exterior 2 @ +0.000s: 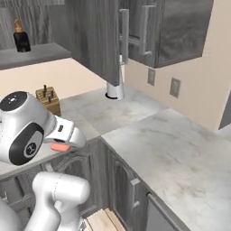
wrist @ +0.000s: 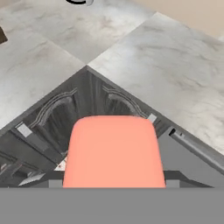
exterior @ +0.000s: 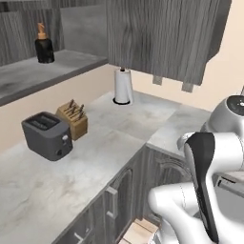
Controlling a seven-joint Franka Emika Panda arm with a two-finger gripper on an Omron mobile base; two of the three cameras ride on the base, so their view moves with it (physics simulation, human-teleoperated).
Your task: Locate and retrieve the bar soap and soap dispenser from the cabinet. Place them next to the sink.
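Note:
In the hand view the salmon-pink bar soap (wrist: 113,151) looms large between my fingers, hanging over the inner corner of the counter and the dark lower doors. The right base view shows the gripper (exterior 2: 63,143) shut on the bar soap (exterior 2: 59,147), low at the left beside the counter's front edge. Up on the grey shelf of the cabinet (exterior: 47,71) stands the black soap dispenser (exterior: 44,45) with its orange pump, far left of my hand. It appears again as the soap dispenser (exterior 2: 20,37) at the top left. The cabinet door (exterior 2: 97,36) hangs open.
On the counter (exterior: 43,190) sit a grey toaster (exterior: 46,135), a wooden knife block (exterior: 74,119) and a white paper-towel roll (exterior: 123,86) in the corner. Arched lower doors (exterior 2: 122,189) run under the counter. Wall outlets (exterior 2: 174,87) are on the right wall.

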